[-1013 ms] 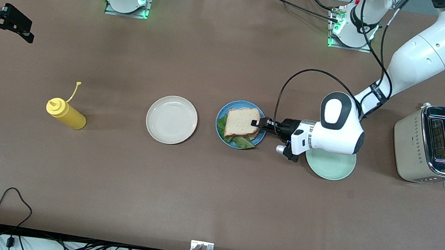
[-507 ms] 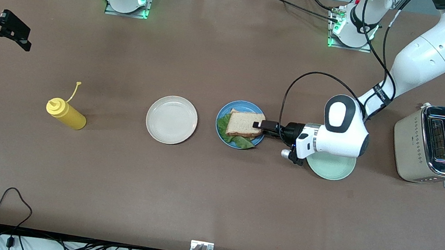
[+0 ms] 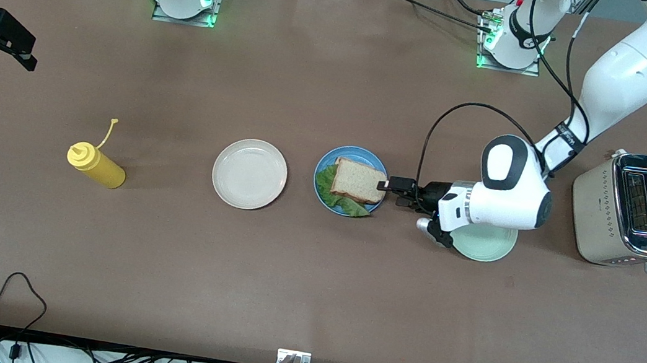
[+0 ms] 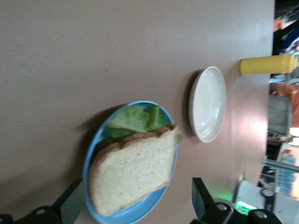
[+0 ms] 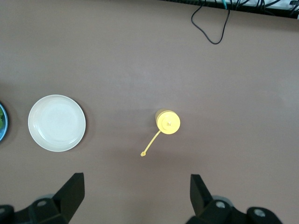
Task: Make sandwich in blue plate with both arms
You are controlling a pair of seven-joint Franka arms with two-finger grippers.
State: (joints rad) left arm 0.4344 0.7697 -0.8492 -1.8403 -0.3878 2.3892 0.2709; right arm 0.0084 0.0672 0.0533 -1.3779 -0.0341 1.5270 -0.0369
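Sandwich [image 3: 358,181]: top slice over lettuce, lying on the blue plate [image 3: 320,190], just ahead of the left gripper's fingertips, not touching them.

Left gripper [image 3: 390,186]: low at the plate's rim on the left arm's side, fingers [image 4: 200,198] spread wide with nothing between them (the sandwich's near edge sits between them in the left wrist view).

Right gripper [image 3: 2,36]: waiting high over the right arm's end of the table, fingers [image 5: 201,191] apart and empty; yellow bottle [image 5: 167,122] and cream-white plate [image 5: 57,123] stand below them.

Toaster [image 3: 632,209] and mint-green plate [image 3: 487,244] sit toward the left arm's end.
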